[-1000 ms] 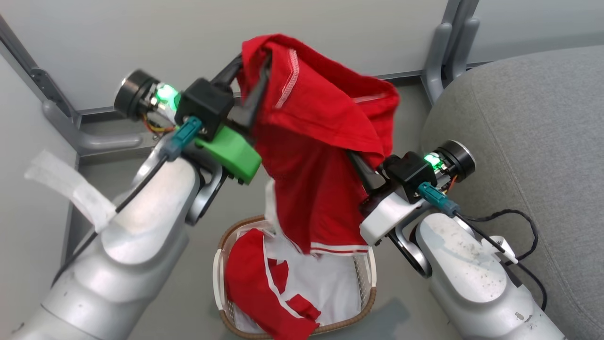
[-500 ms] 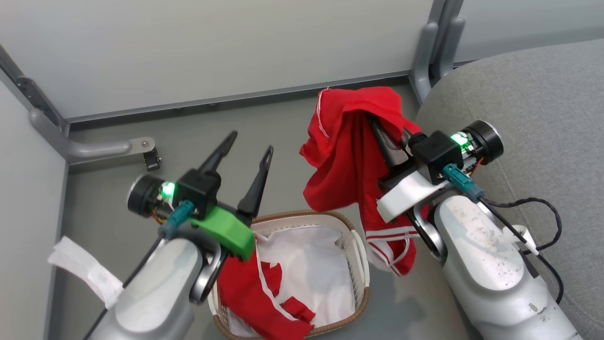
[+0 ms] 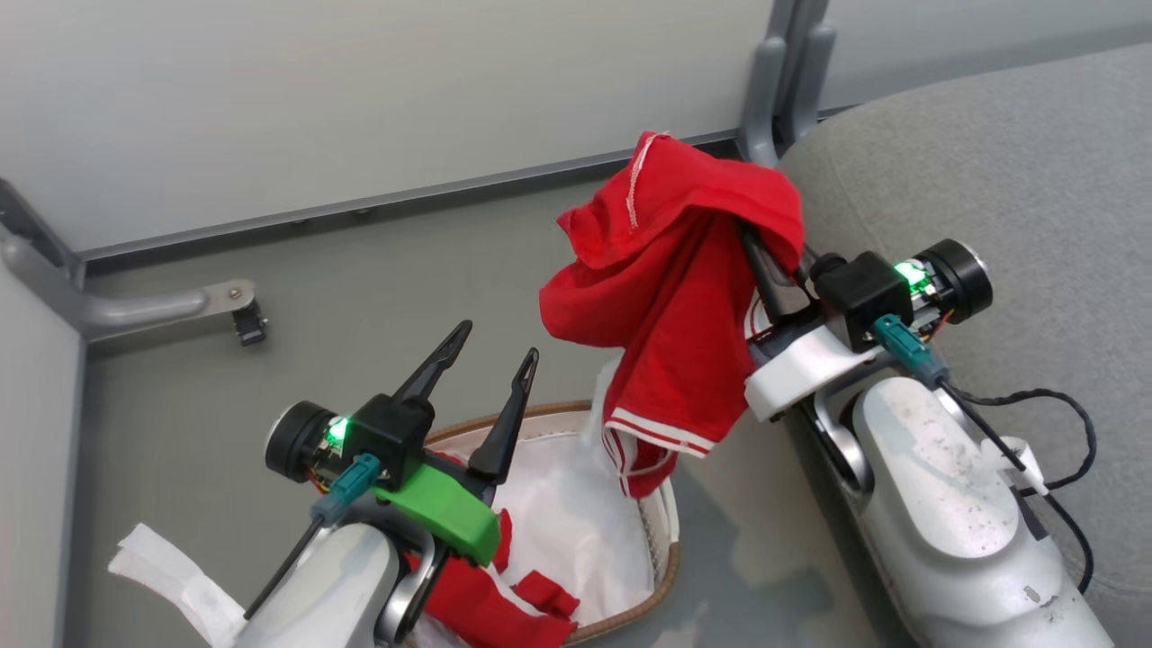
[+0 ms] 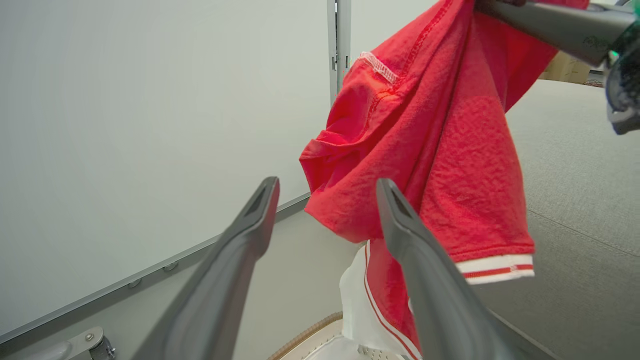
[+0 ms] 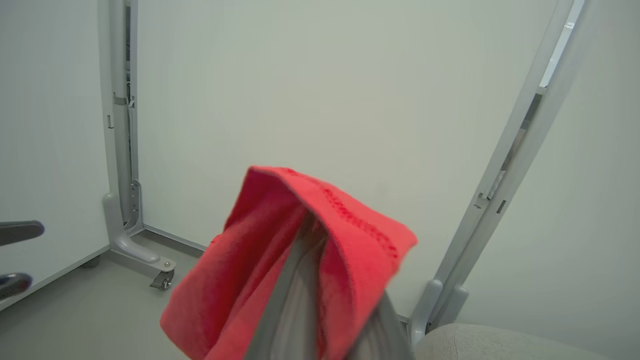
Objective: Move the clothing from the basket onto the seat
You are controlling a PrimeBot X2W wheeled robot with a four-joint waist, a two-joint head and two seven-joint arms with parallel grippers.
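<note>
Pinching what looks like a fold of the red shirt (image 3: pixel 675 270), the right gripper (image 3: pixel 749 236) has its fingers close together. Their tips are buried in cloth, so the grip itself is partly hidden. The right wrist view shows the fabric draped like a hood over both fingers. The shirt hangs clear above the basket (image 3: pixel 549 412), its white-striped hem over the basket's far right rim, beside the grey seat (image 3: pixel 990 162). The right forearm slants up past the basket's right side. The left gripper (image 3: pixel 498 342) is spread wide and empty over the basket's left rim. A second red garment (image 3: pixel 486 612) lies inside the basket on the white liner (image 3: pixel 567 531). Faint lettering on a right finger, in the left wrist view, is unreadable.
</note>
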